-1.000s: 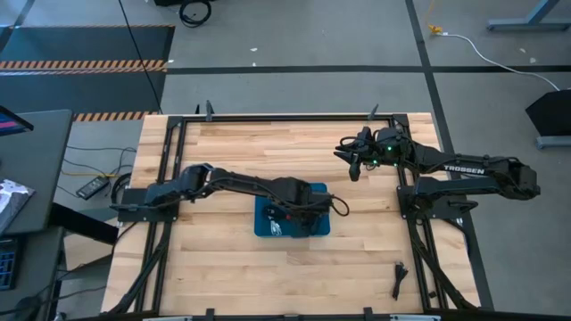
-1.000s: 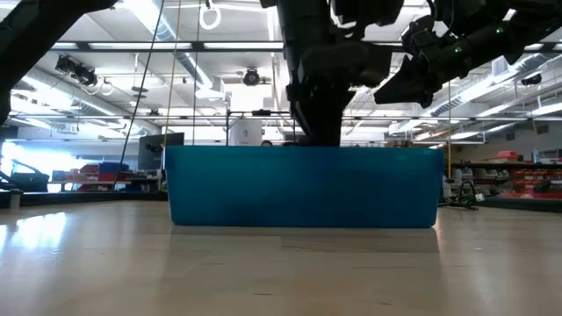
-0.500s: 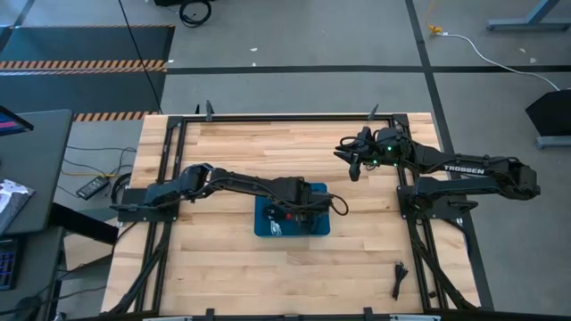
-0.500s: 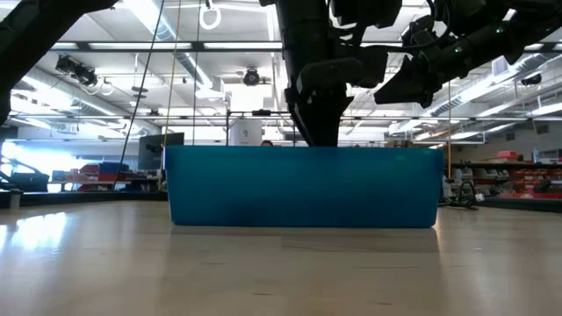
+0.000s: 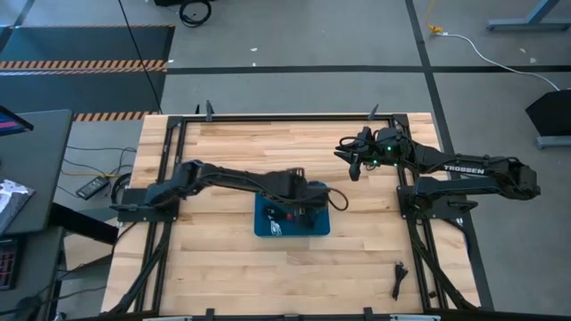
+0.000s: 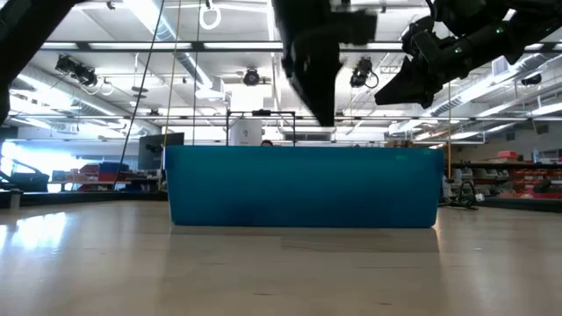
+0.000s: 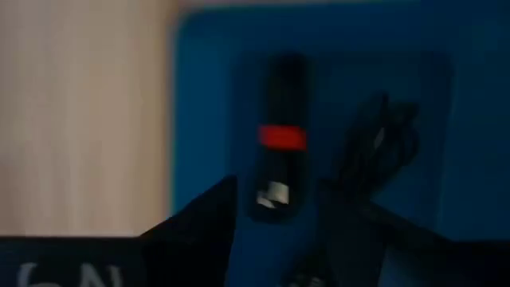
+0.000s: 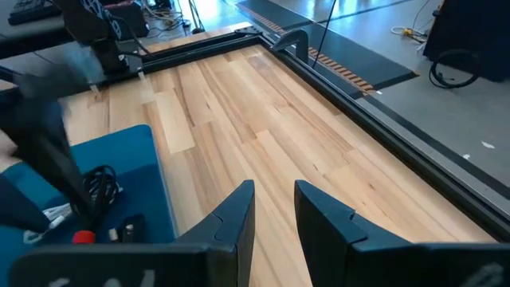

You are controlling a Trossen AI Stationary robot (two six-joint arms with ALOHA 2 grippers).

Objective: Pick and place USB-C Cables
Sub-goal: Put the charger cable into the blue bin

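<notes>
Even overhead light, one blurred view

My left wrist view is dim and smeared; ceiling strip lights glare at 12 o'clock in my low view.

The left gripper hangs over the blue tray, blocking access from above; bare tabletop surrounds the tray.

Left arm: raised from tray.
The dark two-finger left gripper has lifted above the rim of the rectangular blue plastic tray; it previously reached down behind the tray's near wall.
</notes>
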